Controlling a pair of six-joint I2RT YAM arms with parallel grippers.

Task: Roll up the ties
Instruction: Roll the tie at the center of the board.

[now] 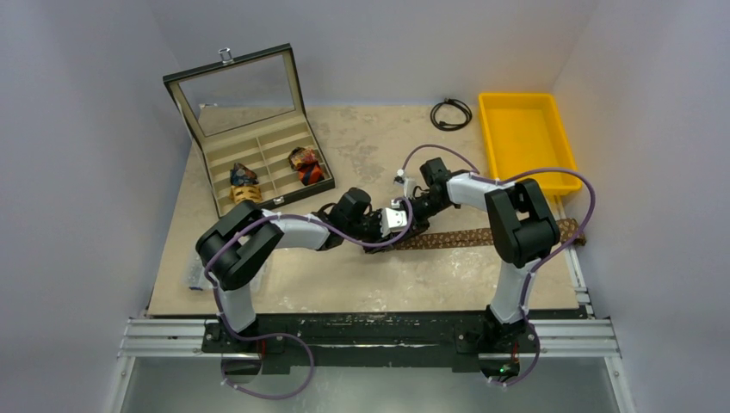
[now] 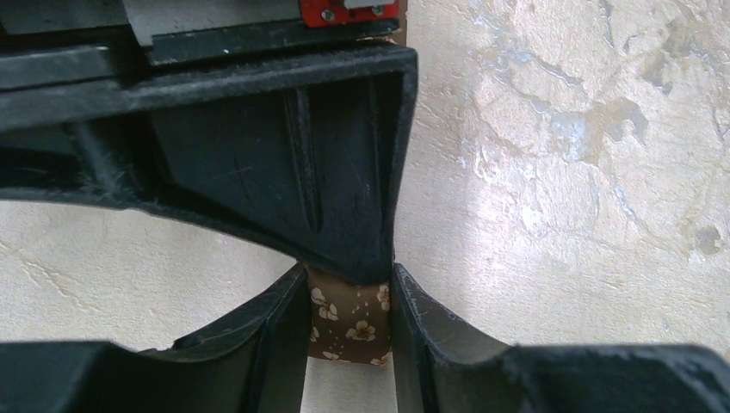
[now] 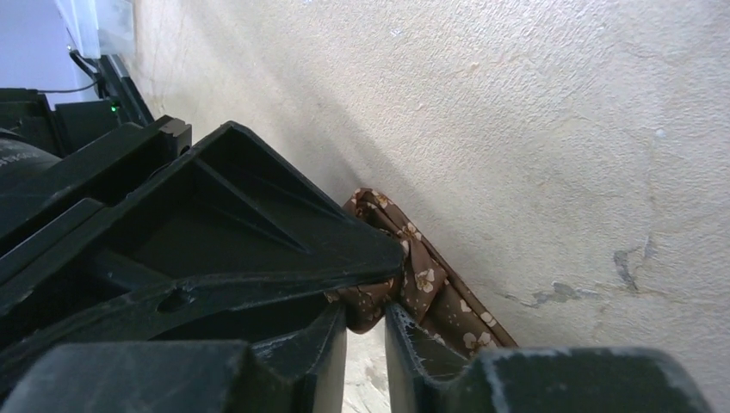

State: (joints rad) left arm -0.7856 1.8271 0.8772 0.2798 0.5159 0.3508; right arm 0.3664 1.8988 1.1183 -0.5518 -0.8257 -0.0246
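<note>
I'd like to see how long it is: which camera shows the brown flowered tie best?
The overhead view: there the brown tie lies stretched across the table, with most of its length visible. The left wrist view shows only a small flowered patch. The right wrist view shows just its folded end.

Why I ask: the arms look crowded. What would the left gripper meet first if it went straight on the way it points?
The brown tie, already between the fingertips of the left gripper. Right behind it stands a black finger of the right gripper, probably the next contact; depth is unclear.
</note>
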